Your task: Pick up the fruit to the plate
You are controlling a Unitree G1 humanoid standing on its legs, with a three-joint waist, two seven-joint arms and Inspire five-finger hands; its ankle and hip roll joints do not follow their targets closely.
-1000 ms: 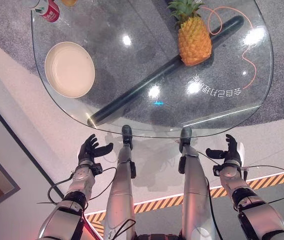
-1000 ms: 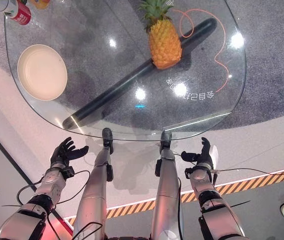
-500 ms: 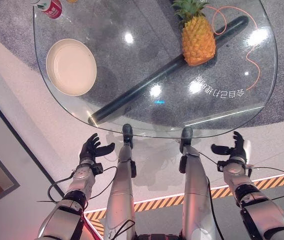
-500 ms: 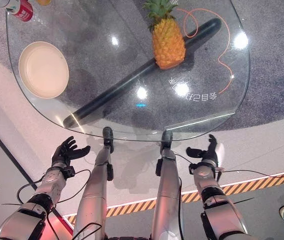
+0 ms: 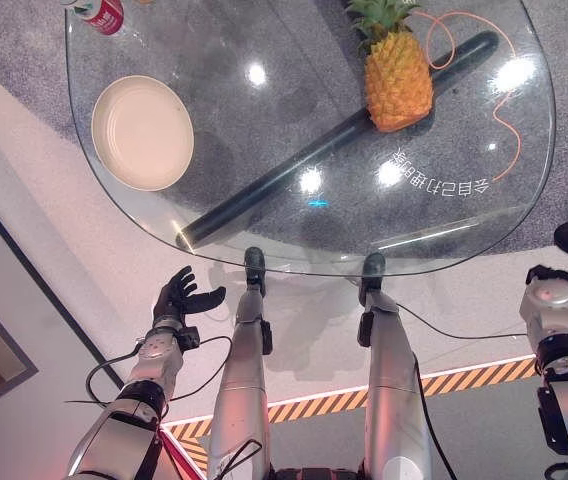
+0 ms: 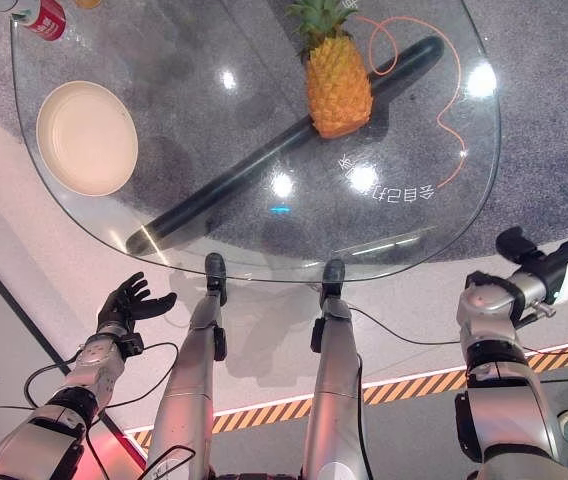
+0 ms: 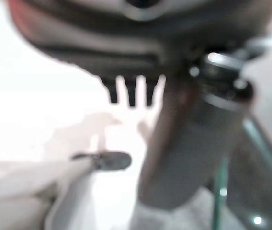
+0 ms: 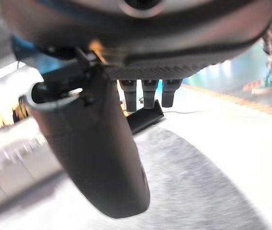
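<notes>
At about 11 o'clock on the glass table you have the cream plate, bare, with a red can cut off by the frame edge beyond it; the left hand hangs below the near table edge at about 7 o'clock, fingers spread and relaxed, holding nothing; a dark bar, seemingly under the glass, runs diagonally from the near edge toward 1 o'clock; the pineapple lies on its side over the far end of that bar at about 1 o'clock, well apart from the plate, with an orange cord looping beside it; your right hand is off the table at about 4 o'clock, and its wrist view shows straight fingers and an open thumb, holding nothing. Judge the pineapple heavy and stiff, its rind rough enough to grip but top-heavy with the leafy crown; take it around the body low down rather than by the leaves, probably with both hands. The right hand is partly hidden by its own wrist, and the pineapple's crown is cut off at the top.
</notes>
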